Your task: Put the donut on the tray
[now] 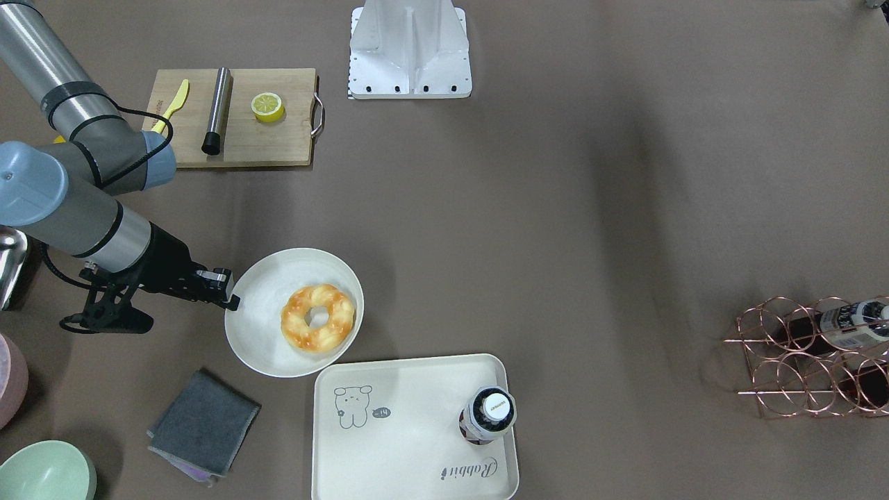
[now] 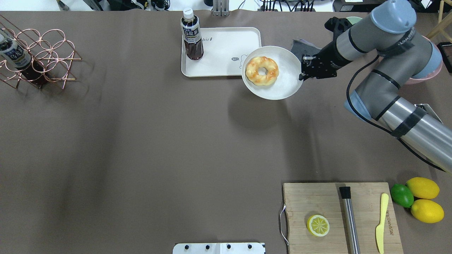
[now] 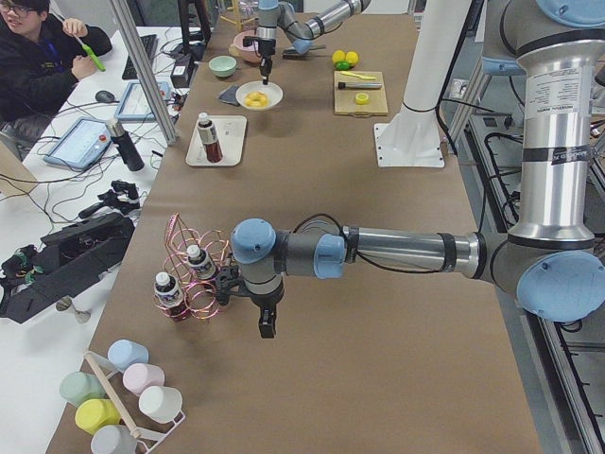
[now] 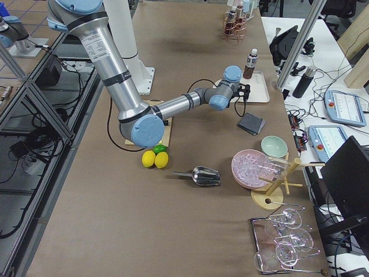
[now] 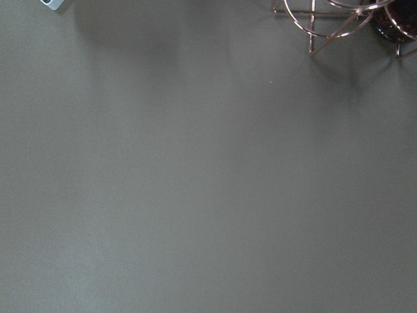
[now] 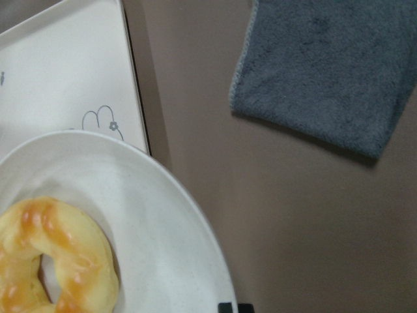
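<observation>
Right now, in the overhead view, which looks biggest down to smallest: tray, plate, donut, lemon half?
1. tray
2. plate
3. donut
4. lemon half, smallest even though it lies nearer the camera

You have on the bench [image 2: 141, 141] one donut [image 2: 272, 70], one plate [image 2: 286, 83], one tray [image 2: 226, 53], one cutting board [image 2: 303, 201], one lemon half [image 2: 318, 225], two whole lemons [image 2: 422, 188], one lime [image 2: 402, 195], one grey cloth [image 1: 203, 423], one wire rack [image 2: 46, 58] and three bottles [image 2: 191, 35].

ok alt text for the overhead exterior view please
The right gripper holds a round white plate by its rim, the donut on it, its edge overlapping the cream tray where a bottle stands. A wooden board with a lemon half lies bottom right.
</observation>
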`<state>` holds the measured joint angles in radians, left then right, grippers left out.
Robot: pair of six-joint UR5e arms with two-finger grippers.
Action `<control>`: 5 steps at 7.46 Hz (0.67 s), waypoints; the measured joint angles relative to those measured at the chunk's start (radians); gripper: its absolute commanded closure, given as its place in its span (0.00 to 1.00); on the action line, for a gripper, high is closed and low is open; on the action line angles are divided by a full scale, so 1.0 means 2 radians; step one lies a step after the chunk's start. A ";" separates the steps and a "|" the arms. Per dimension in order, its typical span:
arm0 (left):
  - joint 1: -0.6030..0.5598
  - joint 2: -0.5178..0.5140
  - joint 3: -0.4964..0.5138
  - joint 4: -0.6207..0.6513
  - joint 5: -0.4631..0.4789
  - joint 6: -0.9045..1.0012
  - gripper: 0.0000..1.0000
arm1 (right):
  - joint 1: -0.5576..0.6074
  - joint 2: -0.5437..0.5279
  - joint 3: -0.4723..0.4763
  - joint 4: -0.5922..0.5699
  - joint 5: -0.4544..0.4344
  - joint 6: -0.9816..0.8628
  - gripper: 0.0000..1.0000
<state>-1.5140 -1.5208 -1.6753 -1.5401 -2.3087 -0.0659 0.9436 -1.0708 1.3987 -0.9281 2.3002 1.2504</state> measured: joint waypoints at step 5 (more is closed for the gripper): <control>0.000 -0.008 0.000 0.000 -0.001 -0.001 0.02 | 0.003 0.161 -0.154 -0.087 -0.029 -0.003 1.00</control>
<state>-1.5140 -1.5362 -1.6747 -1.5401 -2.3102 -0.0671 0.9502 -0.7488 1.0913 -1.1029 2.2428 1.2440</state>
